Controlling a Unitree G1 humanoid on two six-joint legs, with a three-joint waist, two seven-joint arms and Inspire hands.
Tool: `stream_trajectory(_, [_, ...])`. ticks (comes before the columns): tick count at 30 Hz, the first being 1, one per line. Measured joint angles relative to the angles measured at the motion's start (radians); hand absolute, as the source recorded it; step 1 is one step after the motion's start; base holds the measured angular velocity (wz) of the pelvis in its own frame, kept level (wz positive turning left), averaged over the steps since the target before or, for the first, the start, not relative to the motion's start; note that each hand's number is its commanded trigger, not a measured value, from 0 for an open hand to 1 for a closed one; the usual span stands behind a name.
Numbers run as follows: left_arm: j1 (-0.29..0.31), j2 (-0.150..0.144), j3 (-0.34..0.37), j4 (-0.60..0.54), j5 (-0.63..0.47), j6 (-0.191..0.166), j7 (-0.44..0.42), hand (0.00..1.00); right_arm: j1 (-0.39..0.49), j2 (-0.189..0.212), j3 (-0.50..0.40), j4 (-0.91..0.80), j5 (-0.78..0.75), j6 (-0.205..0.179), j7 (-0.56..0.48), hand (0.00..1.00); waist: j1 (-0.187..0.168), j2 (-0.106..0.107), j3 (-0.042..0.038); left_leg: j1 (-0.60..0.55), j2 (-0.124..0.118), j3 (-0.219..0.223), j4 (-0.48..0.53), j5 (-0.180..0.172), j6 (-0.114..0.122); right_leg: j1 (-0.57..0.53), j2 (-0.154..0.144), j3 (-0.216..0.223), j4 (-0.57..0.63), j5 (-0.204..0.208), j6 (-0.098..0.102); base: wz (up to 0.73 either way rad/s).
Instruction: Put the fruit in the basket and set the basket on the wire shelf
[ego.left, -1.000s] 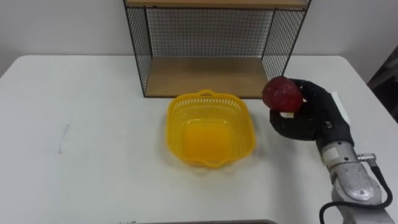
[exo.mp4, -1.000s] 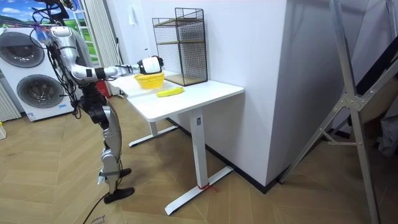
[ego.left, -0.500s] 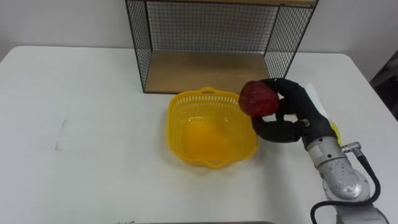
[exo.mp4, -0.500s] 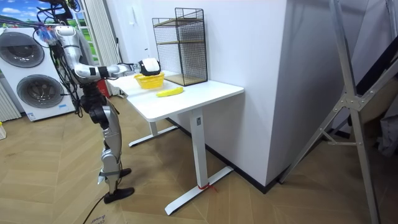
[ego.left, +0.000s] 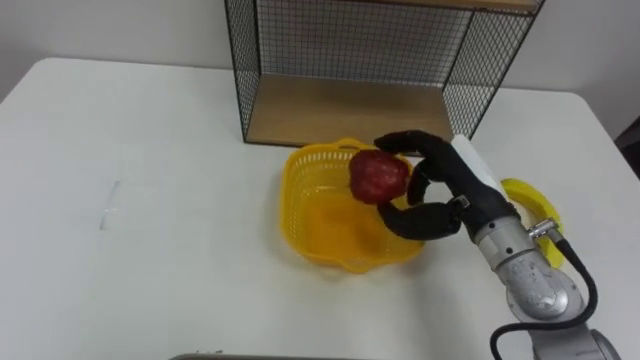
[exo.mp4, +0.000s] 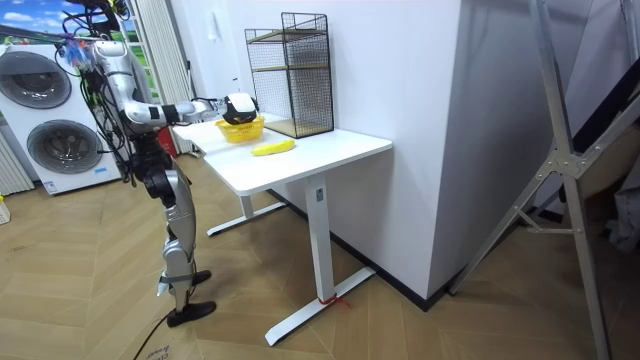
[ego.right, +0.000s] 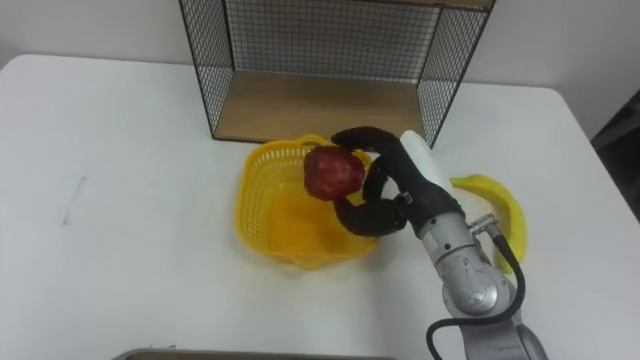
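Now the right hand holds the red fruit above the yellow basket. Its dark fingers curl over the top and far side of the fruit and its thumb hooks beneath, so the fruit is pinched between them. The fruit hangs a little right of the middle of the basket's open mouth and appears clear of the basket's floor. The basket rests on the white counter just in front of the wire shelf, whose lower wooden board lies open toward the robot. A banana lies on the counter to the right of the basket, partly hidden behind the wrist. In the room view the robot stands at the counter's end on the room view's left, one arm stretched out over the basket. By its look the fruit is round, firm and smooth-skinned, fairly heavy for its size, and liable to roll or to bruise if dropped from a height; it is best let go low over the basket's middle. The banana is probably softer and curved, and best taken across its middle. The basket appears to be light, thin, perforated plastic that may flex or slide. Once loaded, it seems best taken by the rim or by the small raised handles at its near and far sides, and kept level.
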Motion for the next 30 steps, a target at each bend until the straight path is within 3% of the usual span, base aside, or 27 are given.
stream_trajectory(30, [0.006, 0.0, 0.005, 0.0, 0.002, 0.0, -0.002, 0.0, -0.003, 0.001, -0.014, -0.002, 0.006, 0.0, 0.006, 0.0, -0.009, 0.003, -0.0009, 0.004, -0.001, -0.005, 0.0, 0.0, 0.0, 0.009, -0.001, -0.002, 0.0, 0.0, 0.0, 0.0])
